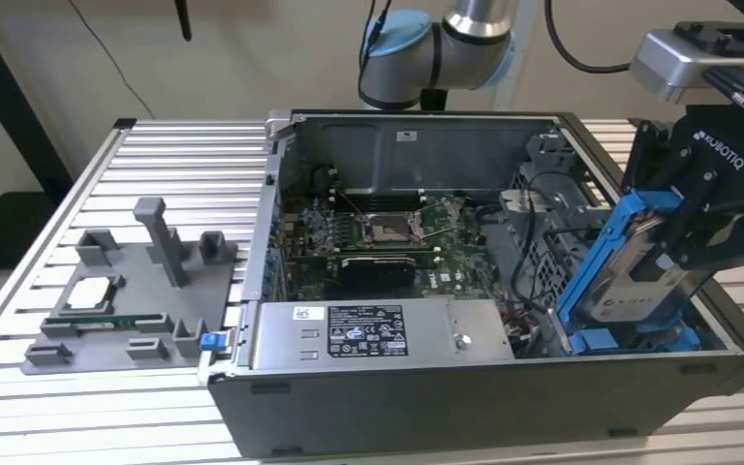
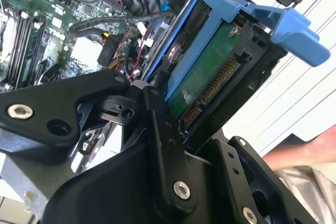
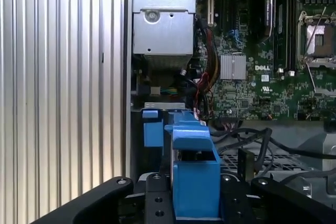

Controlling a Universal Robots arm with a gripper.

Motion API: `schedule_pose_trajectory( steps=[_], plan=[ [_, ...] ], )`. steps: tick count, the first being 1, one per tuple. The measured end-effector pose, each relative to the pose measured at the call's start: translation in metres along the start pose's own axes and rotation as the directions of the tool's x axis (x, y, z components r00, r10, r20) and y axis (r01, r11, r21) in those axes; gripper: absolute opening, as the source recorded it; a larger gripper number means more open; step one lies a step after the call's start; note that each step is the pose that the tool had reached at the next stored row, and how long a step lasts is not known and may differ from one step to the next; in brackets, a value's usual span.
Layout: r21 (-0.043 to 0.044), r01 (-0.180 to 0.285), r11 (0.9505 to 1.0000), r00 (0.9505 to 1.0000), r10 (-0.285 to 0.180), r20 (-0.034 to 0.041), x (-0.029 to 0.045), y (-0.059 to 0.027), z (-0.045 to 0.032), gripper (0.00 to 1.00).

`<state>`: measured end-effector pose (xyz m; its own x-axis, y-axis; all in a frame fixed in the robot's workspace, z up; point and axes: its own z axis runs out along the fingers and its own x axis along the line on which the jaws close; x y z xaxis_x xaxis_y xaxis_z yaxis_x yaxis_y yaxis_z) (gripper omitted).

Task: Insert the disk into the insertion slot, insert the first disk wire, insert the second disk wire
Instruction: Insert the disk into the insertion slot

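Item: the disk (image 1: 627,291), in its blue carrier, stands nearly upright at the near corner of the computer case (image 1: 476,407) on the exterior view's right. Its lower end is at the mouth of the insertion slot (image 1: 601,341), among the blue tabs. How far it has entered cannot be told, and it is not seated.

Orientation: in the second wrist view the disk (image 2: 207,80) shows its green board and its connector strip on the end turned away from the slot. Judgement: it is held this way so the plain end goes in first and the connectors stay reachable. The upright stance appears to match the bay's line of entry.

Grip: the gripper (image 1: 693,247) is clamped on the disk across its flat faces at the upper end, leaving the lower length free. In the first wrist view the carrier's blue handle sits between the black fingers (image 3: 152,195).

Arm pose: the wrist hangs above the bay, inside the case's right wall, nearly upright like the disk and pointing down into the corner.

Surroundings: loose wires (image 3: 206,85) lie beside the bay. The power-supply box (image 1: 386,334) occupies the near wall and the motherboard (image 1: 386,242) lies beyond it. A grey fixture (image 1: 127,291) rests well apart on the slatted surface (image 1: 152,145), at the exterior view's left.
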<state>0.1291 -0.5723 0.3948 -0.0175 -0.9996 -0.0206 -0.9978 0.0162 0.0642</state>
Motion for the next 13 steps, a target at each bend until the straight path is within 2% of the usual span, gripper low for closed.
schedule_pose_trajectory(
  steps=[5, 13],
  plan=[
    [0.0, 0.0, 1.0, 1.0, 0.0, 0.0001, 0.0002, -0.0006, 0.0082, 0.0],
    [-0.0001, 0.0, 1.0, 1.0, 0.0, 0.0, 0.0002, -0.0007, 0.0091, 0.0]
  ],
)
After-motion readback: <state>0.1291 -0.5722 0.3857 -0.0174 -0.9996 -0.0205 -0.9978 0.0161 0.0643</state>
